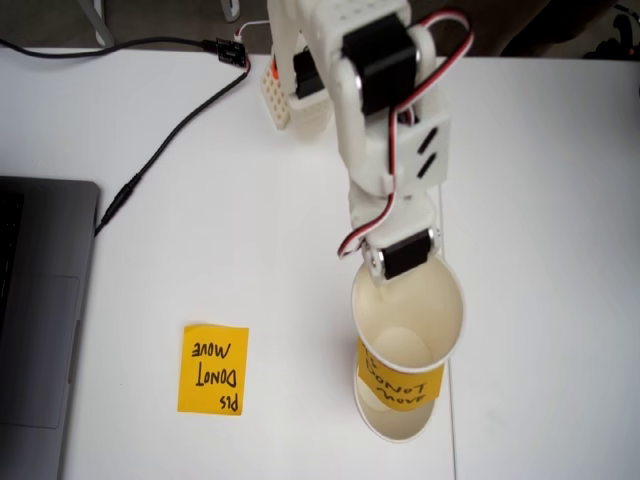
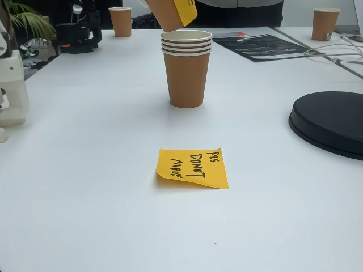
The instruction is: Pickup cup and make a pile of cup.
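The hand [image 1: 400, 268] is grasping the cup [image 1: 408, 320], tilting it just above the pile of cup [image 2: 186, 68]; seating and releasing it is what's remaining.

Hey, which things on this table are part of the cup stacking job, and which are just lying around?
Part of the job:
- the cup with an orange note, held tilted above the stack
- the pile of cup, standing upright
- the end effector at the cup's rim

Just lying about:
- loose orange note
- laptop
- black cable
- black round disc
- two far cups
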